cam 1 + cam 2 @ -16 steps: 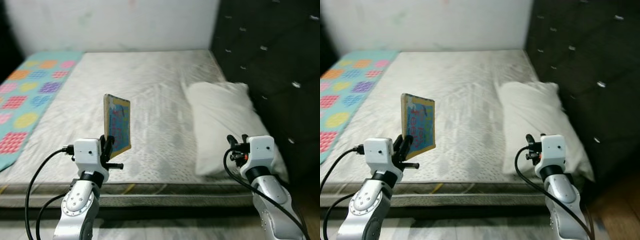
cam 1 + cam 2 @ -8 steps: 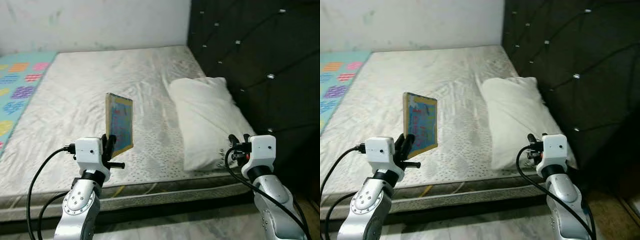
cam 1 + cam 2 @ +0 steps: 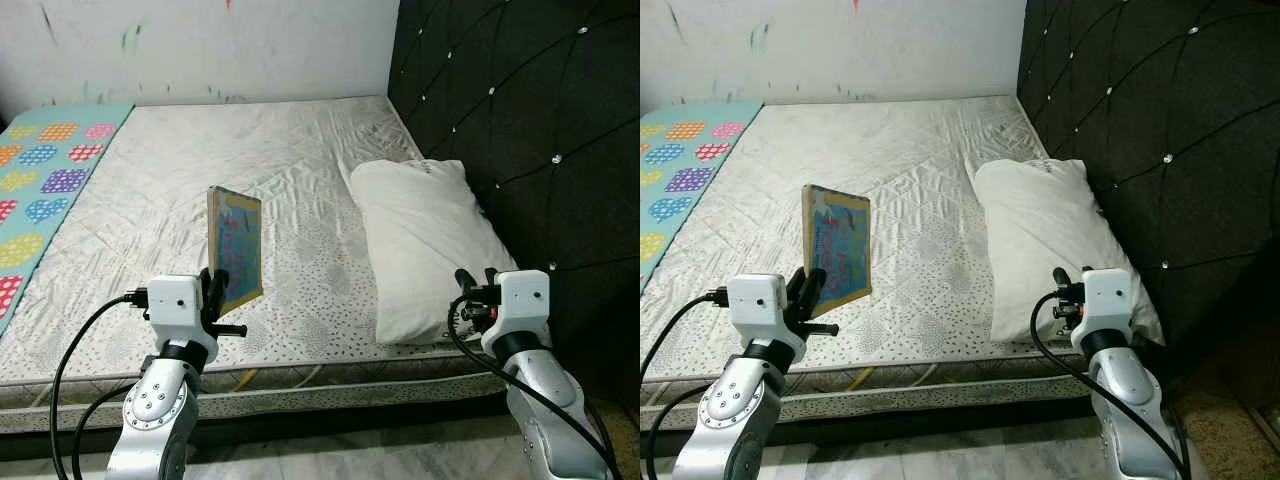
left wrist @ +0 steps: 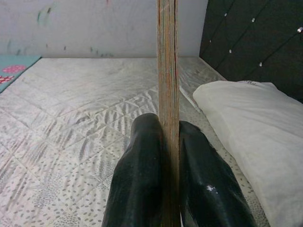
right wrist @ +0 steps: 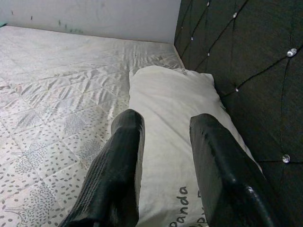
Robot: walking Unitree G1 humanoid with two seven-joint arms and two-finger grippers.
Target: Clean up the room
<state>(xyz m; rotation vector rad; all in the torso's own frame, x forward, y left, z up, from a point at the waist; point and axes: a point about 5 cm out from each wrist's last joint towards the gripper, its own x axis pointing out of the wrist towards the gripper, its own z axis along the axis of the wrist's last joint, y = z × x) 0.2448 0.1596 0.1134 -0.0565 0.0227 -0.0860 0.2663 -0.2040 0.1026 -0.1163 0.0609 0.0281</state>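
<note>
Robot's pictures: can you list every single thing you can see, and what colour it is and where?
Book: one, colourful cover with tan edge, held upright above the near edge of the mattress.
Mattress: one, off-white quilted, in front of the robot.
Pillow: one, white, on the mattress beside the headboard.
Headboard: one, black tufted with shiny studs, on the right.
Blanket: one, teal with coloured patches, along the mattress's left side.
Wall: one, white with small marks, behind the bed.
Left gripper: shut on the book.
Right gripper: open, near the pillow's front corner.
</note>
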